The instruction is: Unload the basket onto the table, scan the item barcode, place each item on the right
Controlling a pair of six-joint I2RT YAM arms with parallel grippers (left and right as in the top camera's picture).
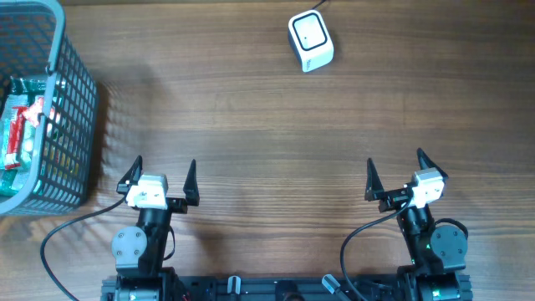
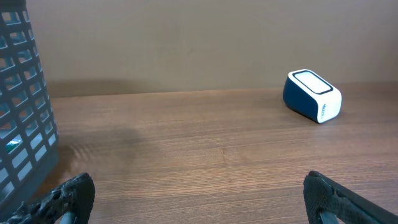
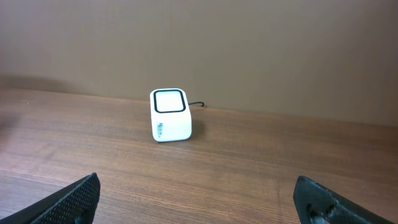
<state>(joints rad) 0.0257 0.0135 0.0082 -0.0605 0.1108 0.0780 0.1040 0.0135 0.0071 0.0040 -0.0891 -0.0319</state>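
Two pincers: my left pincer [image 1: 164, 167] and right pincer [image 1: 395, 160], both spread wide, empty. Red packet [image 1: 21, 125] lies in one basket [image 1: 71, 100] at ten o'clock from my left pincer, the nearer arm; long axis roughly twelve-to-six. One scanner [image 1: 310, 40] at eleven o'clock from my right pincer. Other packets uncountable through mesh.

The brown table [image 1: 251, 125] is wood-grained board with a smooth, faintly sheened finish. The small white box-shaped barcode scanner [image 1: 310, 40] looks like smooth plastic with a glossy dark-rimmed window. The grey lattice basket [image 1: 75, 125] is matt moulded plastic holding shiny film-wrapped packets [image 1: 21, 138], and the left gripper [image 2: 199, 202] has rough, grainy black fingers [image 2: 73, 194].
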